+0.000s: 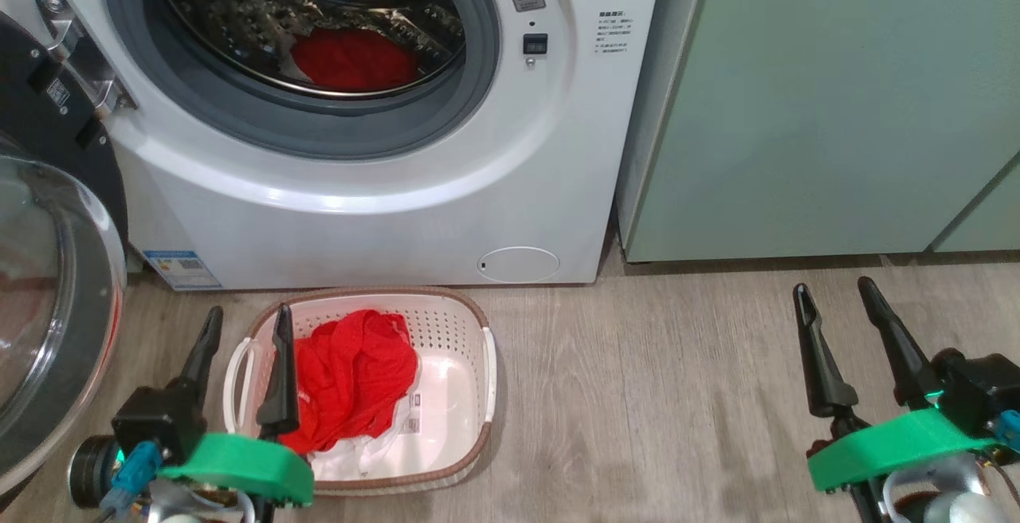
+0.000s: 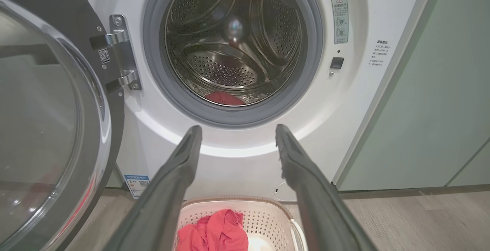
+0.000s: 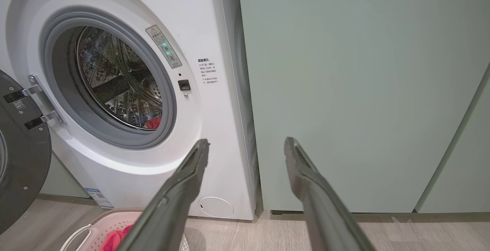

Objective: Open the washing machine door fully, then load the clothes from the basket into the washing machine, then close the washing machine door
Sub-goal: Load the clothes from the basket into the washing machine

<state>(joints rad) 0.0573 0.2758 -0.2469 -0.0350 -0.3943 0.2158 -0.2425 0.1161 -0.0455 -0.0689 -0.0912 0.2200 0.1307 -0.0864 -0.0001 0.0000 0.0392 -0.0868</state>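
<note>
The left claw (image 1: pixel 248 313) is seen spread wide and empty. The basket (image 1: pixel 472 325) is set on the floor (image 1: pixel 637 395) just below and ahead of it. Part of the clothes (image 1: pixel 355 379) is found in the basket as a crumpled red heap with some white fabric beneath. This heap is close to the left claw's right finger but is not gripped. A further red garment (image 1: pixel 355 60) is seen lying at the bottom of the drum (image 1: pixel 239 21), well ahead of and above the left claw. The washing machine (image 1: pixel 382 196) is placed straight ahead of that claw. The washing machine door (image 1: pixel 56 300) is swung open to the claw's left, hung on its hinge. The right claw (image 1: pixel 833 287) is likewise held open with nothing in it, well apart from the basket, over the floor. A pale green cabinet (image 1: pixel 821 108) is faced ahead of it, and the washing machine is seen off to its left.
</note>
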